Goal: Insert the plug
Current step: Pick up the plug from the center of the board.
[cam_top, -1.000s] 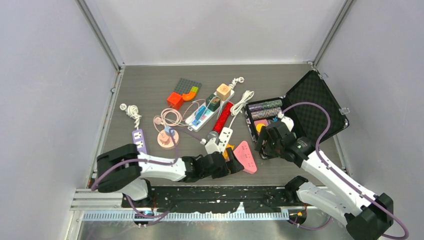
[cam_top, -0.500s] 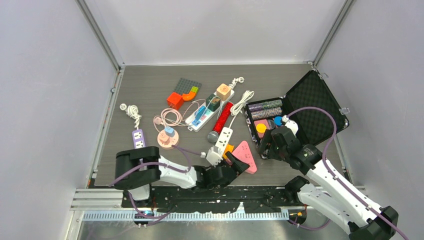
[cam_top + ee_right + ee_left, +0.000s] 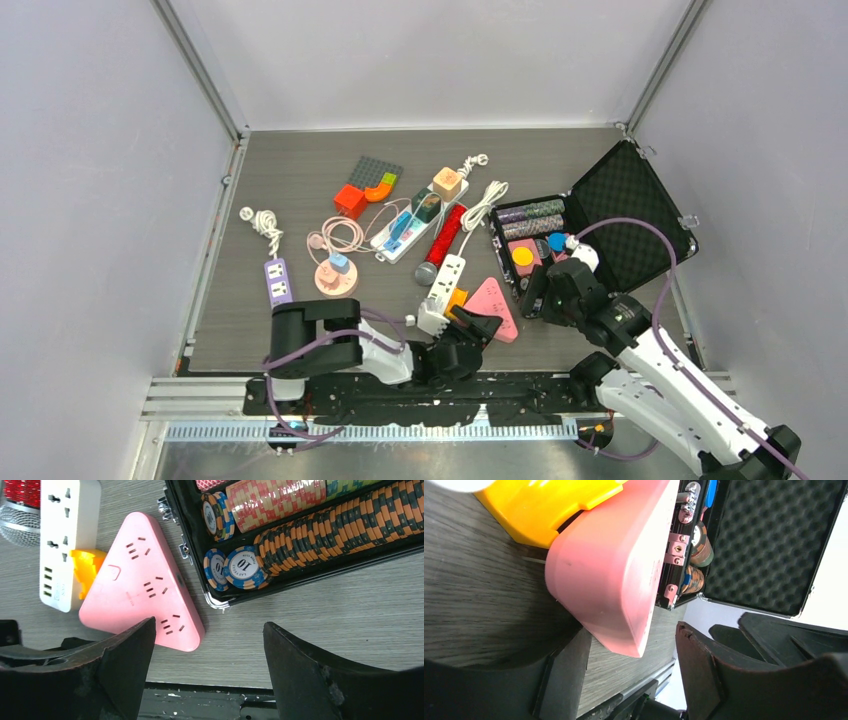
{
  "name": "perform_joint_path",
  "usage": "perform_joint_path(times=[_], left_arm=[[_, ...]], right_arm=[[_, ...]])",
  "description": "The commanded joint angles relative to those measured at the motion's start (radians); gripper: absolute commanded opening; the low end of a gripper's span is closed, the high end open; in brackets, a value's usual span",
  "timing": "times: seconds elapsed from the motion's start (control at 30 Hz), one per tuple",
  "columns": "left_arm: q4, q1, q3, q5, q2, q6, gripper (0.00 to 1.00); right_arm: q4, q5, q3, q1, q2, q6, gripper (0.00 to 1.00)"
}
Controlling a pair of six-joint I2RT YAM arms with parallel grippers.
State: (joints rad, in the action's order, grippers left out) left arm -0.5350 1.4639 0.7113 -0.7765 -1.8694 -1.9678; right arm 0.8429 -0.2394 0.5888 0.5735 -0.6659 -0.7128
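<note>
- In the right wrist view, the yellow plug [image 3: 87, 569] is seen lying on the tabletop [image 3: 350, 610]. It is wedged between the white power strip [image 3: 67, 540] at its 9 o'clock and the pink triangular socket block [image 3: 140, 590] at its 3 o'clock. It is not gripped, and whether its pins are seated cannot be told.
- The left gripper [image 3: 631, 655] is held low at the tabletop's 6 o'clock edge, with its fingers [image 3: 566, 670] apart and set either side of the block's near corner. This is probably so that the block can be steadied. Contact cannot be confirmed.
- The right gripper [image 3: 207, 645] is held above the chip case's 7 o'clock corner, fingers apart with nothing between them, apparently kept ready for the plug.
- Room is tight: the open chip case [image 3: 196, 560] stands just beside the block at 3 o'clock, and the tabletop's edge lies near at 6 o'clock.
- Bare tabletop is left mainly at the case's 6 o'clock, so an approach from above is judged least obstructed.
</note>
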Motion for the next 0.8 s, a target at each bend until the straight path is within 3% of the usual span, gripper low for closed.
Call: perform_joint_path(times=[0.0,0.1,0.23,0.4,0.53,0.77], left_arm=[[0.001,0.019,-0.008,-0.152,-0.064,0.035,0.63],[-0.069,0.024,-0.019,-0.187,-0.099,0.121,0.63],[-0.084,0.055,-0.006,-0.238,-0.183,0.057,0.72],[-0.190,0.060,0.007,-0.276,-0.250,0.079,0.71],[-0.120,0.071,0.009,-0.298,-0.272,-0.037,0.60],[-0.022,0.072,-0.012,-0.337,-0.272,-0.149,0.31]], right_arm=[[0.002,0.031,-0.009,-0.006,0.057,-0.004,0.83],[-0.007,0.057,-0.017,-0.006,0.090,-0.013,0.81],[-0.033,0.105,-0.036,-0.005,0.117,-0.028,0.80],[-0.048,0.134,-0.071,-0.005,0.169,-0.042,0.77],[-0.041,0.154,-0.086,-0.005,0.207,-0.052,0.75],[-0.059,0.156,-0.091,-0.005,0.213,-0.062,0.71]])
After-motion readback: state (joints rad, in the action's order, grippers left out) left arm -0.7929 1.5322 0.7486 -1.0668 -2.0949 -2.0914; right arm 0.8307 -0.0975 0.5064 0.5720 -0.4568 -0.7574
